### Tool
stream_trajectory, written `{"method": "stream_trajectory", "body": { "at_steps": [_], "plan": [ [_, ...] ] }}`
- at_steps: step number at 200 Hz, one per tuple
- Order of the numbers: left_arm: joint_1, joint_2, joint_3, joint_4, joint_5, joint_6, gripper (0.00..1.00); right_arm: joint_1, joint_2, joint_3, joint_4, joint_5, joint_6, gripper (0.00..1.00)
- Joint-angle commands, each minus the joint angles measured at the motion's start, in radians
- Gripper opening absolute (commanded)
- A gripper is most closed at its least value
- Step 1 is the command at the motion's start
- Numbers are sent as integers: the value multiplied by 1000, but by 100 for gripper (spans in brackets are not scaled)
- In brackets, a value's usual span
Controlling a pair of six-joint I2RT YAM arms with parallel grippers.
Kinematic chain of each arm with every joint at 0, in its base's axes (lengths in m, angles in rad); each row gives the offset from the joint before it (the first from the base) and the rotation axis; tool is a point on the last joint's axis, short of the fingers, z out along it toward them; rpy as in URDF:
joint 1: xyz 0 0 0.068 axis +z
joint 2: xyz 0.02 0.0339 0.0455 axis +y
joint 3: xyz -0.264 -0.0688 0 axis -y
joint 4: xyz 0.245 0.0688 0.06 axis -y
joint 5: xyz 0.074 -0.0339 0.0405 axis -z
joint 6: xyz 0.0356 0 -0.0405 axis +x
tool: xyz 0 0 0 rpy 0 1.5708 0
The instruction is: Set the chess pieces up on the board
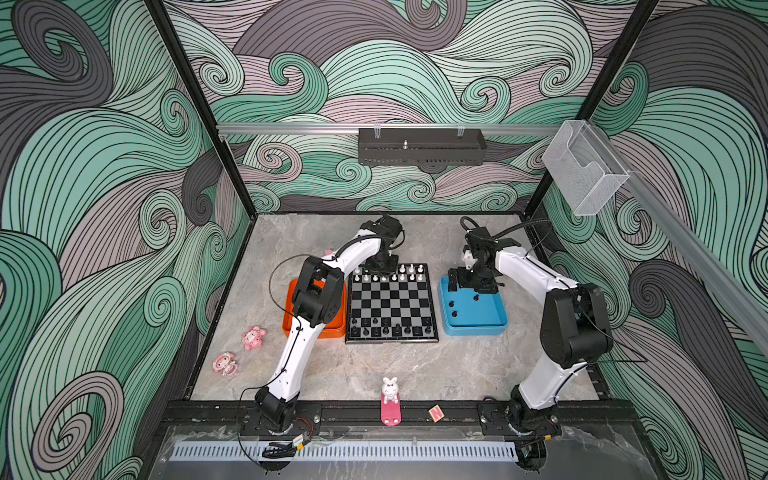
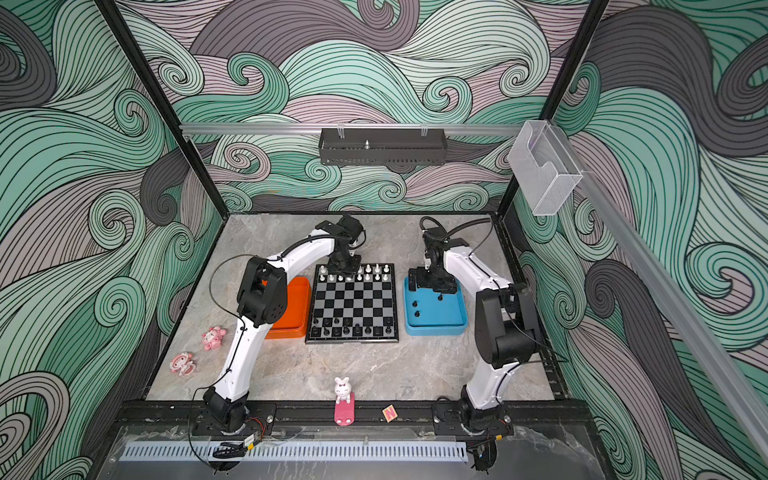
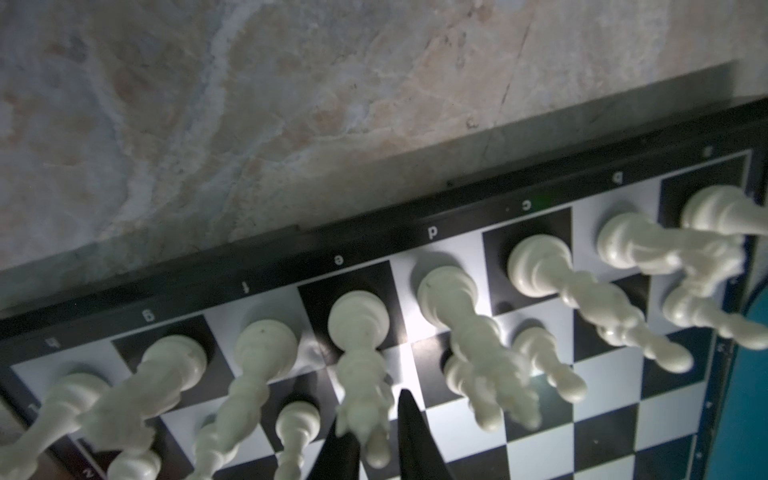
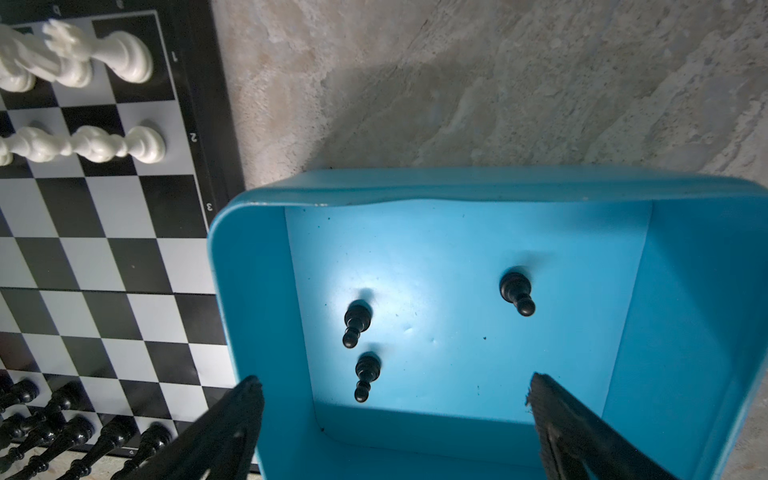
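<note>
The board lies mid-table in both top views, between an orange tray and a blue tray. White chess pieces fill its two far rows and black ones stand along its near rows. My left gripper hangs over the white rows, its jaws nearly together on a white pawn just in front of the white king. The right gripper is wide open and holds nothing, above the blue tray. In that tray stand three black pawns.
Two pink figurines lie at the left of the table. A white bunny on a pink stand and a small wooden block sit at the front edge. My left arm's elbow hangs over the orange tray.
</note>
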Motion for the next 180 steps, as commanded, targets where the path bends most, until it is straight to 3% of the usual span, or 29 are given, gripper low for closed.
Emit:
{"method": "stream_trajectory", "body": {
  "at_steps": [1,120,180],
  "plan": [
    [-7,16,38,-3,10,-20,21,-4,8,-4,-5,-8,-14,100],
    [-9,-16,32,-15,-7,-23,22,-7,-5,0,-5,-8,-14,100],
    [-15,-49,26,-21,-12,-27,27,-7,-10,5,-6,-8,-14,100]
  ]
}}
